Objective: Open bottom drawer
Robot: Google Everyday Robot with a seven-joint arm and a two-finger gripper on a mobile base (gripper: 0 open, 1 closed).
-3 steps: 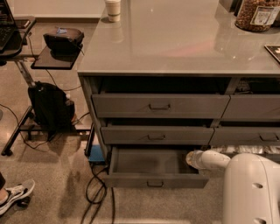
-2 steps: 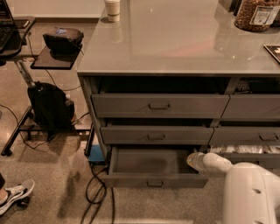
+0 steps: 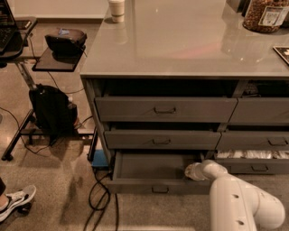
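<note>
The bottom drawer of the left column is pulled out, showing a plain grey inside. Its shallow front has a small loop handle at centre. My white arm reaches in from the lower right. My gripper is at the drawer's right end, just above its front right corner, pointing left over the open drawer. Its end is a pale blob against the dark drawer.
Two taller shut drawers sit above it. The right column has a drawer with white packets. A cup and a jar stand on the counter. Cables, a black bag and a shoe are on the floor at left.
The gripper end has shifted slightly left and down over the drawer's right end, and the arm sits a little lower. The drawer stays pulled out.
</note>
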